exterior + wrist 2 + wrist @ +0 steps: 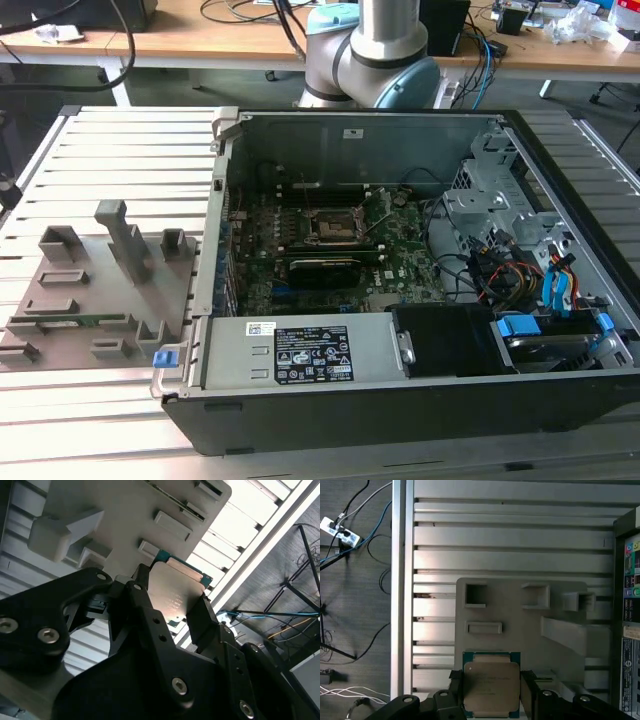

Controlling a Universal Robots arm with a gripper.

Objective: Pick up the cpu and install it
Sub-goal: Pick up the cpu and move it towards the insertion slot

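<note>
Between the gripper's [491, 687] two black fingers [527, 682] sits the cpu [491, 680], clamped at opposite edges with its silver-grey top facing the first wrist view and a green rim showing around it. In the second wrist view the same grip [172, 605] shows from below, with a finger [201, 616] pressed against each side of the chip [175, 587]. The grey tray [520, 625] with its upright blocks lies behind the cpu, on the slatted table [510, 535].

At the exterior view's left the tray [90, 290] rests on the table [110, 140], just beside the open case [300, 425]. Inside the case, the dark metal-framed socket [333, 225] lies on the board toward the far wall. The arm [385, 50] stands beyond the case.
</note>
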